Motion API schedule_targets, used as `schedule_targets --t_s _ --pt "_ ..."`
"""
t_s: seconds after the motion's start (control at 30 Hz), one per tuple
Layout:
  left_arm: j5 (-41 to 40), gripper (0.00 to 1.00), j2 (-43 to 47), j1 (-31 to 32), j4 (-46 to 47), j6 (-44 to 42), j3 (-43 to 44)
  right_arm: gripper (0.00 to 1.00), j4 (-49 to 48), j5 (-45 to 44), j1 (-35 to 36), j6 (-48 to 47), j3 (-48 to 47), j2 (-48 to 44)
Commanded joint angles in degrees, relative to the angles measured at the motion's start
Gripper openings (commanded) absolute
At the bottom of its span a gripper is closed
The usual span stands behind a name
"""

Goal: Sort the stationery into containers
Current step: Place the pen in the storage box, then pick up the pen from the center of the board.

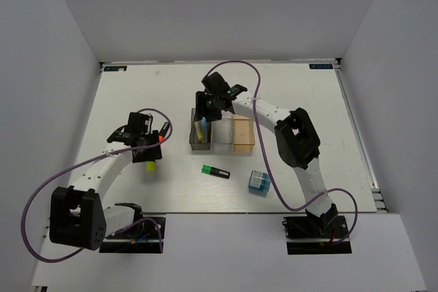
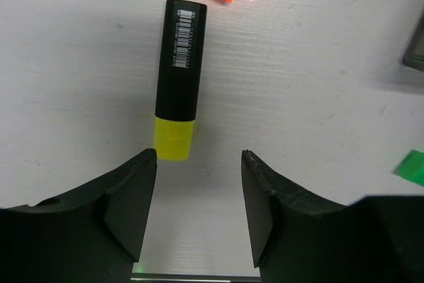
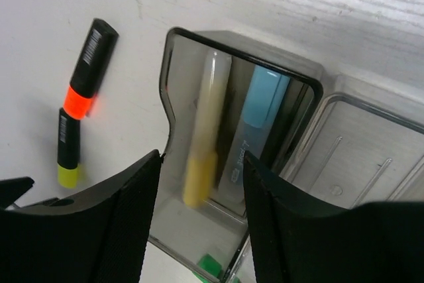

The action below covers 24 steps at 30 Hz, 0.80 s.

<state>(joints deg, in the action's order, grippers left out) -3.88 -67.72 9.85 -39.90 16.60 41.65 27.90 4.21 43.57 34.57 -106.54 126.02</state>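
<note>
My left gripper (image 2: 199, 164) is open and empty, hovering just short of the yellow cap of a black marker (image 2: 179, 91) lying on the table. The top view shows that gripper (image 1: 145, 150) and the yellow cap (image 1: 150, 165). An orange-capped marker (image 3: 89, 71) lies end to end with it. My right gripper (image 3: 202, 157) is open and empty above the smoky grey bin (image 3: 165, 84), which holds a pale yellow stick (image 3: 205, 130) and a light blue stick (image 3: 262, 117). The clear bin (image 1: 222, 143) and amber bin (image 1: 243, 143) stand beside it. A green-capped marker (image 1: 216, 171) and a blue block (image 1: 259, 182) lie in front of the bins.
The three bins stand in a row at the table's middle. White walls enclose the table on the left, back and right. Purple cables loop from both arms over the table.
</note>
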Motion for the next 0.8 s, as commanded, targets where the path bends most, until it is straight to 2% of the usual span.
schedule_targets --t_s 0.0,0.1,0.23,0.3,0.37,0.4,0.43,0.5,0.57,0.7,0.77 --pt "-2.88 0.64 -1.79 -0.35 0.09 -0.16 1.76 0.57 -2.32 1.68 0.11 -0.2 1.68 -2.35" --pt "-4.46 0.64 -3.38 -0.27 -0.27 -0.08 2.21 0.58 -3.2 2.91 0.02 -1.08 3.79 -4.81" --pt "-7.35 0.63 -5.4 -0.35 0.52 -0.16 2.82 0.51 -3.82 4.31 0.11 -3.8 5.2 -9.63" --pt "-7.55 0.63 -7.86 -0.27 0.18 -0.08 3.35 0.46 -3.82 4.49 -0.07 -6.69 5.73 -12.09" --pt "-7.81 0.6 -9.79 -0.35 0.26 0.01 4.4 0.46 -4.08 4.67 -0.06 -12.91 6.52 -15.17" --pt "-7.72 0.6 -11.01 -0.35 0.52 0.01 4.84 0.42 -4.95 5.89 -0.24 -15.29 7.83 -18.49" --pt "-7.81 0.59 -12.16 -0.27 0.79 0.19 5.45 0.39 -4.87 5.46 -0.42 -22.02 8.88 -20.0" --pt "-6.76 0.56 -14.61 -0.27 1.31 0.36 6.07 0.3 -6.0 2.84 -1.2 -25.06 10.99 -23.69" --pt "-5.71 0.54 -16.03 -0.27 1.75 0.45 6.86 0.43 -5.58 -0.41 -2.35 -29.37 14.6 -26.69" --pt "-5.61 0.42 -19.63 -0.18 2.02 0.8 7.39 0.6 -6.63 5.09 -8.04 -40.6 21.97 -32.23" --pt "-5.18 0.42 -20.25 -0.18 2.02 0.8 7.48 0.6 -8.38 5.11 -9.29 -43.77 26.37 -36.01"
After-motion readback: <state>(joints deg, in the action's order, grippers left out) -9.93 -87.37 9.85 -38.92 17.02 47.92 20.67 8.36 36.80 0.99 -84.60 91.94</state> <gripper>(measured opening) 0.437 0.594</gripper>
